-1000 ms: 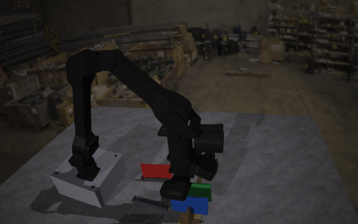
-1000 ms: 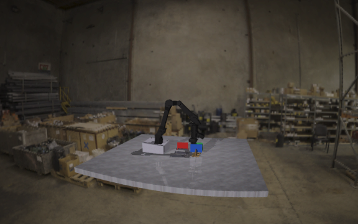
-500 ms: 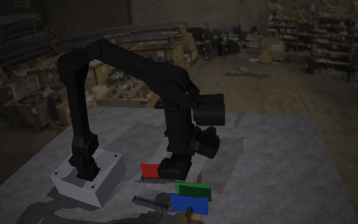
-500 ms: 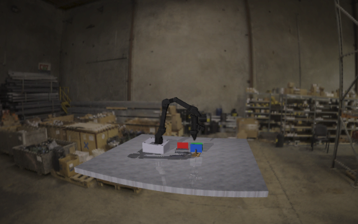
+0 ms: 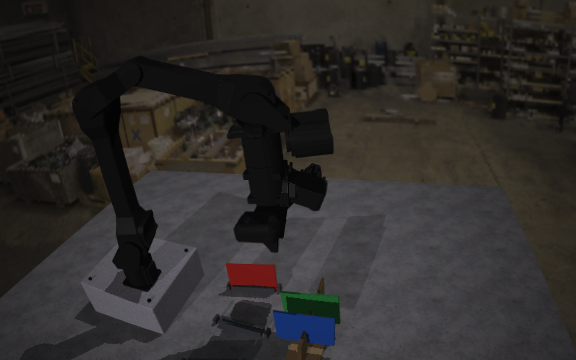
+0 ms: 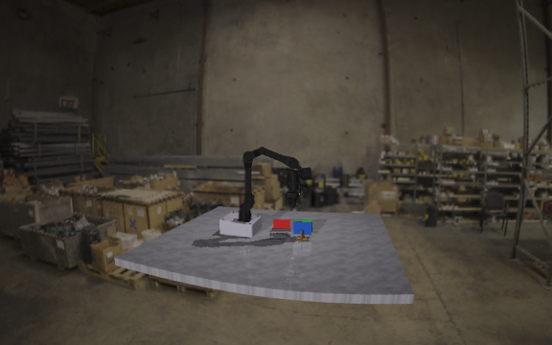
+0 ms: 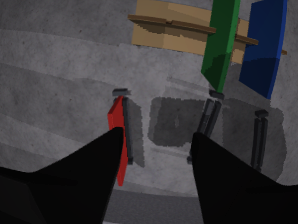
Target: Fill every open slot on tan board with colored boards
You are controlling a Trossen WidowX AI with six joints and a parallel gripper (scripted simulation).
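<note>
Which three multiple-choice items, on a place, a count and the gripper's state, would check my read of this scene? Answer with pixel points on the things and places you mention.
1. Where is the red board (image 5: 251,275) (image 6: 282,223) (image 7: 116,116)?
A) Across the tan board (image 7: 192,26)
B) In its holder (image 7: 127,130)
C) Between the fingers

2. How many colored boards stand across the tan board?
A) One
B) Two
C) Three

3. How is the gripper (image 7: 157,137)?
A) Open
B) Shut on the green board
C) Shut on the blue board

1: B, the wrist view shows it at its holder, away from the tan board.
2: B, green (image 5: 325,307) (image 7: 220,45) and blue (image 5: 304,328) (image 7: 265,47) both cross it.
3: A, the fingertips stand apart with nothing gripped between them.
</note>
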